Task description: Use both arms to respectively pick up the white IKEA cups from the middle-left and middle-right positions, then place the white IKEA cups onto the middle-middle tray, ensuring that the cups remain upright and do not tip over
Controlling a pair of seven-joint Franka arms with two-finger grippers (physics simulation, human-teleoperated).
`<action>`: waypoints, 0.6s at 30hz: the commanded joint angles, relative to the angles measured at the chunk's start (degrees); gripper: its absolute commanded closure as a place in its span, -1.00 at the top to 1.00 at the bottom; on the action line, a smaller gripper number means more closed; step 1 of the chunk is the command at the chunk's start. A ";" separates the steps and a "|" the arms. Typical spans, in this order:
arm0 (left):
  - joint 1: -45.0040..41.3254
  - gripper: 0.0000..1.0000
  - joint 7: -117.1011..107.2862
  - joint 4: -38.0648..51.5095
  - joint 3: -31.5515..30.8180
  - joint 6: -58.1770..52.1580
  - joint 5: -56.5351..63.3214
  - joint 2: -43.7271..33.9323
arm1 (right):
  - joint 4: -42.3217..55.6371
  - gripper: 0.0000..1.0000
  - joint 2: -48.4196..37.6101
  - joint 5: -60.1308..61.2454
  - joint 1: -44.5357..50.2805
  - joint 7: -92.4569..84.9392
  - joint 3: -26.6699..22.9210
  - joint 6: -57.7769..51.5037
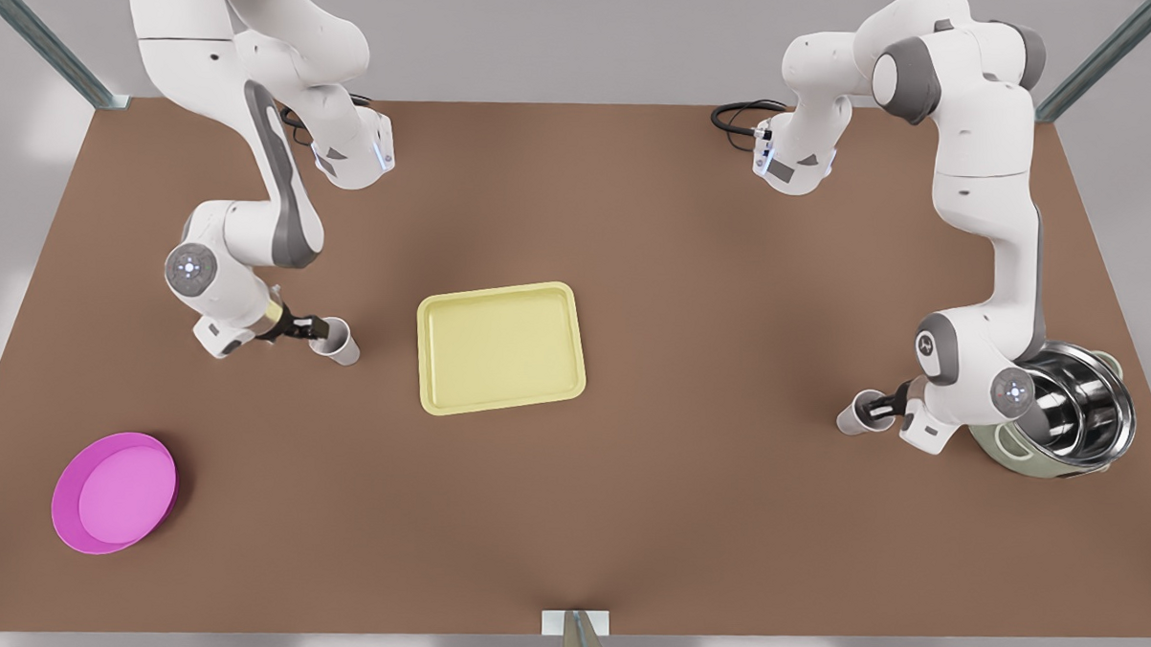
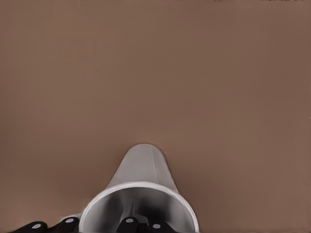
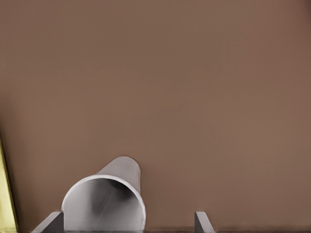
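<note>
The pale yellow tray [image 1: 498, 348] lies mid-table. On the front view's left, one white cup [image 1: 341, 344] stands upright with my right gripper [image 1: 317, 330] at its rim. In the right wrist view that gripper [image 3: 126, 224] is open, and the cup [image 3: 121, 172] sits between the fingers, close to one fingertip [image 3: 51, 223]. The tray's edge [image 3: 5, 194] shows beside it. On the front view's right, the other white cup [image 1: 854, 417] stands upright on the table. My left gripper [image 1: 877, 407] [image 2: 99, 224] is shut on the rim of this cup [image 2: 142, 167], one finger inside and one outside.
A large steel-lined pot [image 1: 1075, 408] stands right behind the left arm's wrist on the front view's right. A round magenta dish [image 1: 115, 492] lies near the front-left corner. Bare brown table [image 1: 708, 366] separates the right-side cup from the tray.
</note>
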 commanded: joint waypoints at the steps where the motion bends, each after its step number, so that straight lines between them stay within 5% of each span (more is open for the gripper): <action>1: 0.06 -0.32 5.95 0.02 0.00 0.61 -1.25 -0.09 | -1.29 1.00 -0.35 0.40 -0.07 3.14 -0.02 4.26; 9: -1.08 -0.40 1.12 0.38 -4.65 0.25 -0.99 -0.88 | -1.73 1.00 2.20 0.40 -0.86 2.53 -0.11 4.79; 18: -12.77 -0.57 -33.59 9.60 -13.08 -1.42 -0.99 -0.09 | -1.91 1.00 7.21 0.31 -0.42 2.53 -0.02 5.58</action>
